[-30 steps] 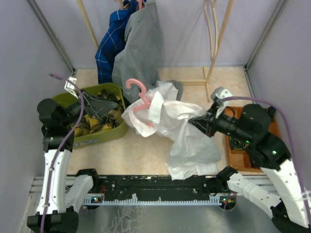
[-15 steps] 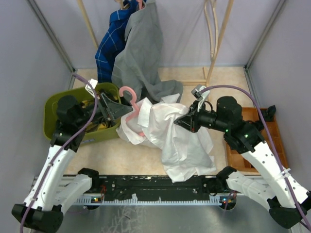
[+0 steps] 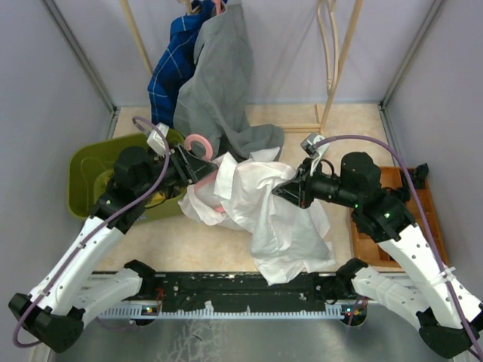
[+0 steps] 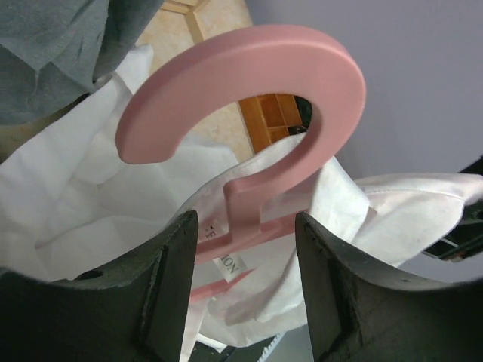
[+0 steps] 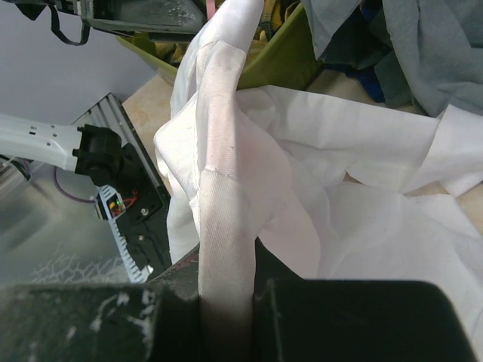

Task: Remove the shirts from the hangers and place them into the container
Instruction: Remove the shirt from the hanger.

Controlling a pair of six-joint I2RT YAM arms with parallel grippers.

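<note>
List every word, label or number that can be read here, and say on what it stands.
"ION": only these letters seem readable, on a small white tag against the white shirt, just under the hook of the pink hanger; the rest is covered.
No other text is readable in any view.

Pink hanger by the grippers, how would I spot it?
Find the olive-green basin on the left. Beside it is a crumpled white shirt. The pink hanger pokes its hook out of that shirt, unlike the wooden hangers on the rack.
</note>
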